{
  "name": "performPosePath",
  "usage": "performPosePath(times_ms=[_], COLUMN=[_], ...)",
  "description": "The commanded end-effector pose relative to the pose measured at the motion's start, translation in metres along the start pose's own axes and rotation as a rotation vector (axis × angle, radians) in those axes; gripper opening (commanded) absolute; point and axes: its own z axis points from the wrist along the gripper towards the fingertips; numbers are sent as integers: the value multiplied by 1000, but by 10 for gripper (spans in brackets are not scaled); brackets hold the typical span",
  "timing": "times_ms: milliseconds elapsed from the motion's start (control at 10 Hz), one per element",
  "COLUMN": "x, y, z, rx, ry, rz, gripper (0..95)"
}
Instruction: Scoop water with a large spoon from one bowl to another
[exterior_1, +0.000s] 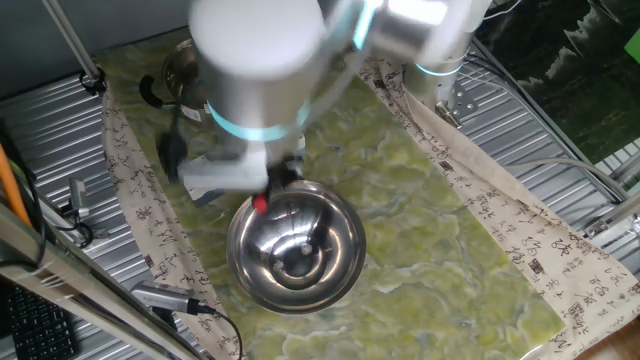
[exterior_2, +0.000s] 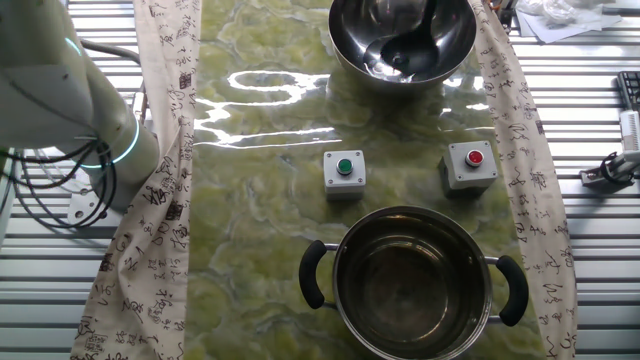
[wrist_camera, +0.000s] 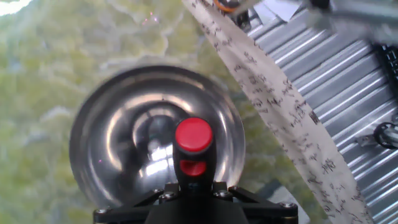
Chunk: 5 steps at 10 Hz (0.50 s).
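Observation:
The large spoon (wrist_camera: 193, 135) has a black handle with a bright red end, and my gripper (wrist_camera: 193, 186) is shut on that handle directly above the wide shiny bowl (wrist_camera: 99, 130). In the other fixed view the spoon's dark scoop (exterior_2: 400, 55) hangs in the air outside this bowl (exterior_2: 350, 35). The red end (exterior_1: 260, 205) also shows at the bowl's (exterior_1: 340, 270) rim under my gripper (exterior_1: 272, 188). The black-handled pot (exterior_2: 415, 285) stands apart, and my arm half hides the pot (exterior_1: 178, 65). Only faint reflections show inside the pot, so water cannot be told.
Between the two vessels lie a grey box with a green button (exterior_2: 344, 170) and another with a red button (exterior_2: 470, 165). Printed cloth strips (exterior_2: 160, 150) edge the green mat. Cables and a clamp (exterior_1: 165, 298) lie on the slatted metal beside it.

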Motion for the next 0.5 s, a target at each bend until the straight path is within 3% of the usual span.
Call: performPosePath(times_ms=[100, 200, 500], x=[38, 46, 46], y=[-5, -5, -7], z=[11, 13, 13], rx=[4, 2, 5], ry=[-26, -33, -32], rz=[-53, -59, -27], gripper=[0, 0, 0])
